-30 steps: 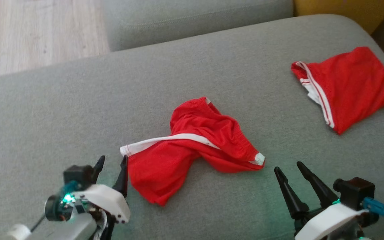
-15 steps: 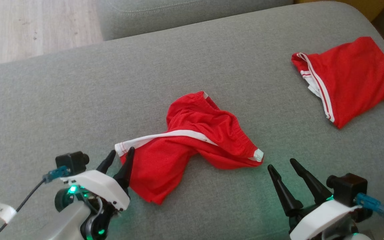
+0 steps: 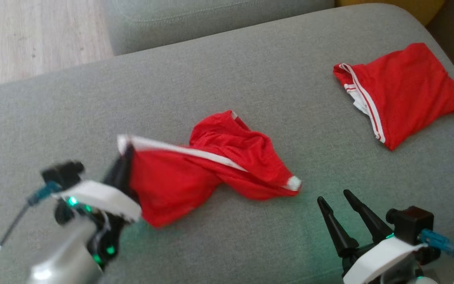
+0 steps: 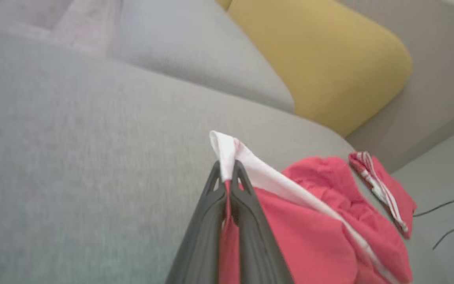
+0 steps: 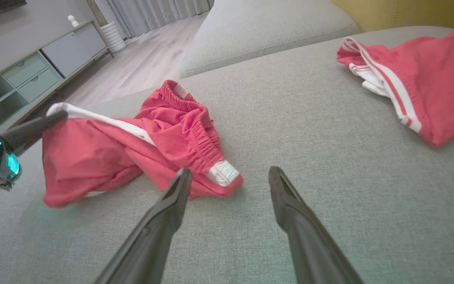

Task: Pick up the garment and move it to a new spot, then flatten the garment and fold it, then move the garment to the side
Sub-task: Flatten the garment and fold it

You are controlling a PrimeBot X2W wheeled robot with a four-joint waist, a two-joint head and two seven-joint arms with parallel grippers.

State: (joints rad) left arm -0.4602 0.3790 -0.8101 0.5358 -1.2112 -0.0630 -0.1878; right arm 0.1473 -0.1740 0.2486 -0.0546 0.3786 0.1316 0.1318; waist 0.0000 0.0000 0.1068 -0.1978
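The garment point(image 3: 211, 165) is a crumpled pair of red shorts with white trim, lying mid-cushion on the grey sofa point(image 3: 250, 86). My left gripper point(image 3: 126, 152) is shut on its white-edged left corner and holds that corner a little off the cushion; the left wrist view shows the trim pinched between the dark fingers point(image 4: 227, 173), with the garment point(image 4: 321, 221) trailing to the right. My right gripper point(image 3: 333, 199) stands open just right of the garment's near right corner, touching nothing; in the right wrist view that gripper point(image 5: 230, 177) points at the garment point(image 5: 152, 138) and its white tab.
A second red garment point(image 3: 400, 90) with white stripes lies folded at the sofa's far right. A yellow cushion point(image 4: 321, 59) sits behind it. Wooden floor point(image 3: 34, 35) lies beyond the sofa's far left edge, with a low cabinet point(image 5: 26, 75) farther off.
My left gripper went from open beside the garment's left corner to shut on it, and has lifted the corner up and leftward. The right gripper stayed open and still.
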